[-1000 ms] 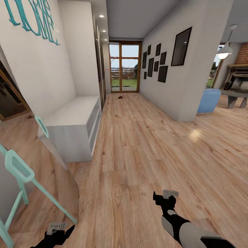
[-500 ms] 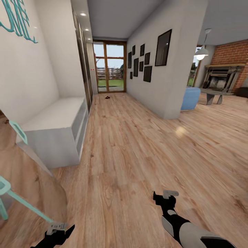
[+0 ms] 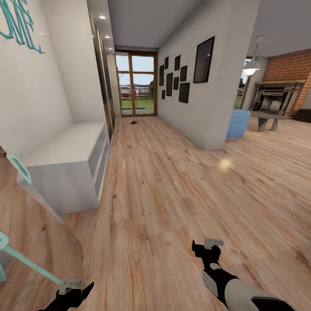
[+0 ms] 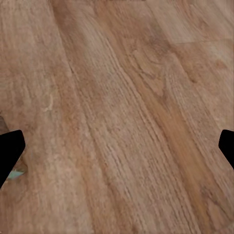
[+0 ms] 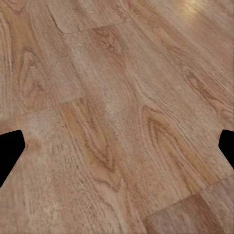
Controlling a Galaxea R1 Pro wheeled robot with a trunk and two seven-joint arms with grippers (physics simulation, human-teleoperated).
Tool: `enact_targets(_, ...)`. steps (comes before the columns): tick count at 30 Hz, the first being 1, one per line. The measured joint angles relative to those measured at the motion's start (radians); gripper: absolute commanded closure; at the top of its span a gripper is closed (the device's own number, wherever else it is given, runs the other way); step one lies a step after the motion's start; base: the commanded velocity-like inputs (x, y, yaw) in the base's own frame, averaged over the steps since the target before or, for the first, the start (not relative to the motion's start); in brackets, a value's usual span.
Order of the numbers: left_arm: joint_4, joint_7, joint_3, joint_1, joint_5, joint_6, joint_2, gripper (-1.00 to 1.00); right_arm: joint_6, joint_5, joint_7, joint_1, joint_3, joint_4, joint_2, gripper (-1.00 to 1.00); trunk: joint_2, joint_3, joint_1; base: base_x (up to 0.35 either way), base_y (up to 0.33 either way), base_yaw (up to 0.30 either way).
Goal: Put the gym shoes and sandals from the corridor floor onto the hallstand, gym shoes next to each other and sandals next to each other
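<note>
The robot is approaching: both the left gripper (image 4: 117, 146) and right gripper (image 5: 117, 146) are hanging spread and empty over the light wood-grain plank floor (image 3: 172, 190). A small dark brown object (image 3: 134, 122), perhaps a sandal, is lying well beyond the low light-grey hallstand (image 3: 69, 149), by the glass door (image 3: 136, 84). Driving there looks next.

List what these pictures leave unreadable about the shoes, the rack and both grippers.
- Small dark object on the corridor floor near the glass door, head view: too small to identify as a shoe.
- Hallstand, head view: seen end-on, so the shelf contents are hidden.
- Teal wall lettering, head view: cut off by the picture edge.
- Left gripper and right gripper, wrist views: only the fingertips show at the picture edges, spread wide over bare planks.
</note>
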Motion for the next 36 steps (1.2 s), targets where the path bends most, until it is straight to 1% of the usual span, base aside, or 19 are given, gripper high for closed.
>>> enact_targets(3,0.0,0.0,0.0,0.0,0.0,0.0,-0.001,-1.0,0.0,0.0,0.0,0.0,0.0,0.0,0.0,-1.0,0.0,0.0,0.0,0.275,0.149,0.0)
enact_targets(4,0.001,-0.003,-0.005,0.0,-0.006,-0.002,-0.002,-1.0,0.0,0.0,0.0,0.0,0.0,0.0,0.0,-1.0,0.0,0.0,0.0,0.306,0.098,0.0)
enact_targets(5,0.0,0.0,-0.001,0.0,0.0,0.0,-0.001,-1.0,0.0,0.0,0.0,0.0,0.0,0.0,0.0,-1.0,0.0,0.0,0.0,0.32,0.062,0.0)
enact_targets(9,0.0,0.0,-0.001,0.0,0.0,0.0,-0.002,-1.0,0.0,0.0,0.0,0.0,0.0,0.0,-0.001,-1.0,0.0,0.0,0.0,0.336,0.024,-0.018)
enact_targets(16,0.0,0.0,-0.001,0.0,0.0,0.0,-0.002,-1.0,0.0,0.0,0.0,0.0,0.0,0.0,-0.001,-1.0,0.0,0.0,0.0,0.345,0.004,-0.179)
enact_targets(28,0.001,0.0,-0.001,0.0,0.0,0.0,-0.002,-1.0,0.0,0.0,0.0,0.0,0.0,0.0,-0.001,-1.0,0.0,0.0,0.0,0.079,0.0,-0.015)
enact_targets(36,0.001,0.0,-0.001,0.0,0.0,0.0,-0.002,-1.0,0.0,0.0,0.0,0.0,0.0,0.0,-0.001,-1.0,0.0,0.0,0.0,0.295,0.0,0.0)
